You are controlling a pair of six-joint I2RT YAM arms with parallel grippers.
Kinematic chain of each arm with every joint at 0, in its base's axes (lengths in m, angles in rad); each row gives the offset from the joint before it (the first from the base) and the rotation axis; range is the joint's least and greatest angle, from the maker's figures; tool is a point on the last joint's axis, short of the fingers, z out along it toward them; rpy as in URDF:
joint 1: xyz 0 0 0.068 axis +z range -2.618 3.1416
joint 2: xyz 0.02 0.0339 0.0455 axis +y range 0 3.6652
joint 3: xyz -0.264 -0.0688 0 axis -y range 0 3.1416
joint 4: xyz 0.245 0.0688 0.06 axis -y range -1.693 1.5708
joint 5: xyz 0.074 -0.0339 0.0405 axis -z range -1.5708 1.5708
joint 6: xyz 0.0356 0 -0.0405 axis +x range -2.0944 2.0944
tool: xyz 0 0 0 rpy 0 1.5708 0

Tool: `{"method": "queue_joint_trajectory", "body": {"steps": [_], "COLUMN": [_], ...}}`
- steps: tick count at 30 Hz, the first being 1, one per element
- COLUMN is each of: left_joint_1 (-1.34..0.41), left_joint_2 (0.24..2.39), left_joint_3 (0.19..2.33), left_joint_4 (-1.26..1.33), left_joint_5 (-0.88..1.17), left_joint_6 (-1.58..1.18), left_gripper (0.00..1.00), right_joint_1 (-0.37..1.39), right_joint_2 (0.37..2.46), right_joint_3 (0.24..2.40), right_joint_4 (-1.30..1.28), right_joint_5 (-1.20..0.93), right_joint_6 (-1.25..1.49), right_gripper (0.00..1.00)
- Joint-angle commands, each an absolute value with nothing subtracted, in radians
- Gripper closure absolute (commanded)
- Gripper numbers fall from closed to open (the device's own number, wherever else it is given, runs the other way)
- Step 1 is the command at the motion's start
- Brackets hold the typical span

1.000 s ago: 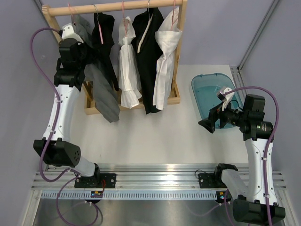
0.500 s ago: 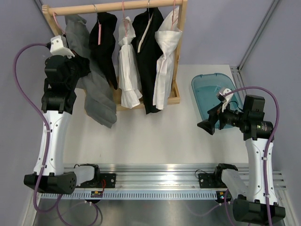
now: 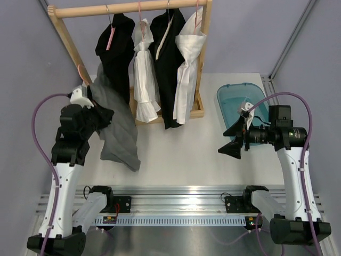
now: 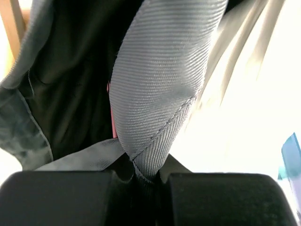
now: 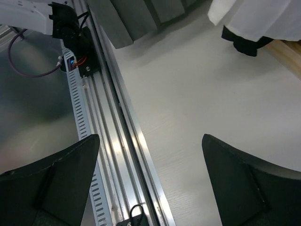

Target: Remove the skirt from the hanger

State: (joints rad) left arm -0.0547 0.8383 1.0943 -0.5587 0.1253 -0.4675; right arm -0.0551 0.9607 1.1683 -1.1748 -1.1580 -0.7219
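Left tool (image 4: 141, 184) tight on grey skirt (image 4: 160, 94)

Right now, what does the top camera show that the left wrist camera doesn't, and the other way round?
Only the top view shows the open right hand, the rack's top rail with four garments hung from it, and most of the blue bin. Only the left wrist view shows the twill weave and stitched seam of the grey skirt at the pinch. Both show that skirt gripped in the left hand, plus some pink hanger.
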Motion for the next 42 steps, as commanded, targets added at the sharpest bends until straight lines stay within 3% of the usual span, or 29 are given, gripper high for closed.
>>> {"method": "queue_joint_trajectory", "body": {"steps": [1, 6, 16, 25, 34, 42], "left_joint_1": [-0.063, -0.100, -0.426, -0.668, -0.948, -1.069], "left_joint_2": [0.725, 0.623, 0.612, 0.768, 1.012, 1.132], "left_joint_3": [0.969, 0.839, 0.709, 0.748, 0.885, 0.934], "left_joint_4": [-0.569, -0.607, -0.569, -0.525, -0.525, -0.503], "left_joint_5": [0.228, 0.299, 0.368, 0.420, 0.411, 0.436], "left_joint_6": [-0.578, -0.687, -0.701, -0.657, -0.551, -0.497], "left_gripper": [1.00, 1.00, 1.00, 1.00, 1.00, 1.00], "right_joint_1": [0.032, 0.139, 0.390, 0.410, 0.410, 0.410], "right_joint_2": [0.968, 0.986, 1.087, 1.108, 1.126, 1.071], "right_joint_3": [1.200, 1.204, 1.243, 1.335, 1.327, 1.344], "right_joint_4": [-1.229, -1.155, -0.901, -1.029, -1.091, -1.270], "right_joint_5": [-1.218, -1.175, -1.111, -1.127, -1.209, -1.067], "right_joint_6": [-0.740, -0.615, -0.322, -0.671, -0.727, -1.078], "right_gripper": [0.02, 0.04, 0.06, 0.01, 0.02, 0.01]}}
